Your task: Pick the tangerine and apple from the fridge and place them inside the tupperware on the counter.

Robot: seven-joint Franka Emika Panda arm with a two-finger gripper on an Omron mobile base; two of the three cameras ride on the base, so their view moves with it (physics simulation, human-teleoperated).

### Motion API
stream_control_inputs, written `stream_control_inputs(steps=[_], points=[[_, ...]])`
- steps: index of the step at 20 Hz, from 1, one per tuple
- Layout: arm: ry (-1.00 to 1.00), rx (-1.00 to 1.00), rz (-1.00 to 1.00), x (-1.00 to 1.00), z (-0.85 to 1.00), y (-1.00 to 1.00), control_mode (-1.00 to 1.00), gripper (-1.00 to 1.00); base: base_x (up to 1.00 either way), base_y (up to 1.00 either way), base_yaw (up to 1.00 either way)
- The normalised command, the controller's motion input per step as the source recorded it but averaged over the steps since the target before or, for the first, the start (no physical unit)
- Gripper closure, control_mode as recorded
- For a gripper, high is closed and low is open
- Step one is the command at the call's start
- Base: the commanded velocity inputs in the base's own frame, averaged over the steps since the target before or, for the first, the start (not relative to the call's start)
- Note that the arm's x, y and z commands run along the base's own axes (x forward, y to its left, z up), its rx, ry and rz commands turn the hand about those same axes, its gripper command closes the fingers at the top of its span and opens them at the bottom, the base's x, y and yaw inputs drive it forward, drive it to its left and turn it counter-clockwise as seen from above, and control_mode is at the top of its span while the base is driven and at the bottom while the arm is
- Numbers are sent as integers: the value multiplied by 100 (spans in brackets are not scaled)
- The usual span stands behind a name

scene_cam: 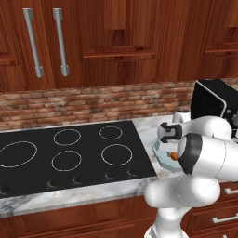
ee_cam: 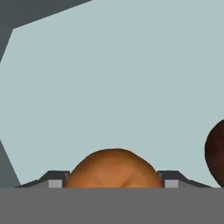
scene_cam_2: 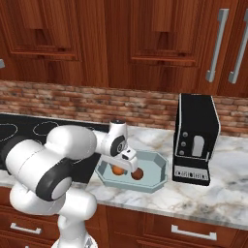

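Left base view
- Tupperware (scene_cam: pixel 162 155): on the marbled counter (scene_cam: pixel 93 191), just past the cooktop (scene_cam: pixel 69 153); mostly hidden behind the arm's big links.
- Tangerine (scene_cam: pixel 174 156): sliver of orange peeking beside the elbow, inside the tray, under where the hand reaches down.
- Backdrop: black coffee machine (scene_cam: pixel 211 104) beyond the hand, against the brick wall.

Right base view
- Gripper (scene_cam_2: pixel 127 170): lowered into the tray from the cooktop side, wrist angled down (low enough that a drop would not bounce out).
- Tangerine (scene_cam_2: pixel 117 170): at the fingertips, down on the tray floor or nearly so; contact hard to judge.
- Apple (scene_cam_2: pixel 137 174): just beside the pincer, toward the coffee machine (scene_cam_2: pixel 195 139); already resting in the tray.
- Tupperware (scene_cam_2: pixel 154 184): rim around both fruits and the fingers.

Hand view
- Fingertips (ee_cam: pixel 54 180): one either side of the tangerine (ee_cam: pixel 113 168), flanking it closely; apparently clamped on it, half-spread to the fruit's width.
- Tray floor (ee_cam: pixel 122 78): pale blue-grey directly ahead, bare, so room for release.
- Apple (ee_cam: pixel 216 152): dark red-brown edge off to one side of the pincer, apart from the orange fruit.
- Judgement: second fruit about to be let go; only opening and lifting clear left.
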Motion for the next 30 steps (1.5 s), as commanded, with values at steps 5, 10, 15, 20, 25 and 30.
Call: stream_control_inputs(steps=[5, 10, 15, 20, 25, 30], points=[[0, 3, 0, 1, 0, -1, -100, -100, 0, 0, 0], [-4, 0, -1, -17, 8, 0, -100, -100, 0, 0, 0], [-4, 0, -10, -32, 35, 0, -100, -100, 0, 0, 0], [0, 0, -14, -37, 49, 1, -100, -100, 0, 0, 0], [0, 0, -13, -39, 60, 10, -100, -100, 0, 0, 0], [0, 0, -6, -28, 66, 14, -100, -100, 0, 0, 0]])
